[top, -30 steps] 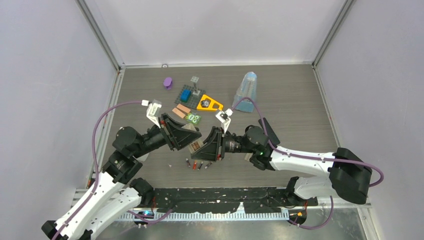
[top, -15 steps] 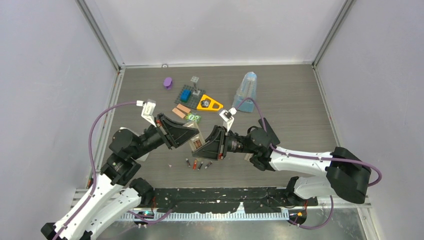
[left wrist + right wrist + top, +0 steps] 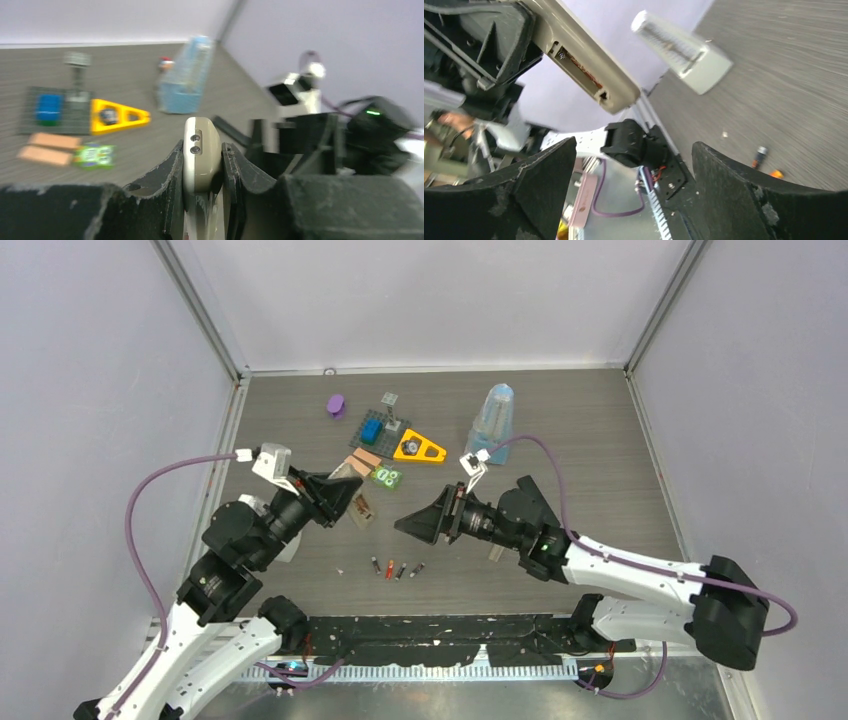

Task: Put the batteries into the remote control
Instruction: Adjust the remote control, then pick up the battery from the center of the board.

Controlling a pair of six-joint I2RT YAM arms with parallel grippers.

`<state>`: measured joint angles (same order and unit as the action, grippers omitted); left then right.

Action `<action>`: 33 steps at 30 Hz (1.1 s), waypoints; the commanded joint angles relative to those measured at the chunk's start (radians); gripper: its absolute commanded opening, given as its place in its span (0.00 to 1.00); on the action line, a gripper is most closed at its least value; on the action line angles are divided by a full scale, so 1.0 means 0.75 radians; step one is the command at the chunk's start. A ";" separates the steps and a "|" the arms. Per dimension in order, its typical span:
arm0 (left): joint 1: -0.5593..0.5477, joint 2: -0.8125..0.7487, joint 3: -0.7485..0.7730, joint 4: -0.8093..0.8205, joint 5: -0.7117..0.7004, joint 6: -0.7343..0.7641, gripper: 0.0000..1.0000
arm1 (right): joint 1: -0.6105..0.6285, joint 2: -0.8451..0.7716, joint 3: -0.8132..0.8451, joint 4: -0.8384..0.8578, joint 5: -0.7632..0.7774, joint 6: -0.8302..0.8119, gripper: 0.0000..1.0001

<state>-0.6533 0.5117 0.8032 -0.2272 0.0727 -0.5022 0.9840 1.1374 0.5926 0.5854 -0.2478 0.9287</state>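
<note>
Grey wood-grain table (image 3: 600, 440), pale walls (image 3: 420, 300) on three sides. All places are taken from the remote control (image 3: 364, 510). Beyond the remote, toward the far wall, sits a cluster of things. The green piece (image 3: 386, 476) is closest, then two tan blocks (image 3: 362, 460), an orange-yellow triangle (image 3: 418, 448), a grey plate (image 3: 358, 438) carrying a blue block (image 3: 371, 428), and a purple lump (image 3: 336, 405) farthest out. Right of that cluster stands a clear blue pyramid-shaped case (image 3: 492, 418), well apart from the remote. None of these touches the remote. The remote is off the table and tilted. The left gripper (image 3: 202, 150) clamps it across its narrow sides, fingers closed tight on it, and one end sticks out past the fingertips. In the right wrist view its battery bay is uncovered and copper contacts show. The right gripper (image 3: 412, 524) is near the remote on its right and apart from it; its jaws are spread wide with nothing between them. Four batteries (image 3: 390, 569) lie in a short row on the table on the near side of the remote, under the gap between the two grippers, touching neither. There is a white object with a clear top left of the remote, and bare table far right of it past the right arm. Nearer than the batteries a black rail (image 3: 450, 640) bounds the table edge.
</note>
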 commanded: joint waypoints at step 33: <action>-0.001 -0.132 -0.035 -0.311 -0.486 0.167 0.00 | 0.366 0.959 1.098 -1.845 0.817 0.493 0.38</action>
<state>-0.6529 0.4347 0.7811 -0.4763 -0.2630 -0.3584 1.2549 1.8320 1.3594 -0.7235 0.3527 1.2095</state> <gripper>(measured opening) 0.276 0.408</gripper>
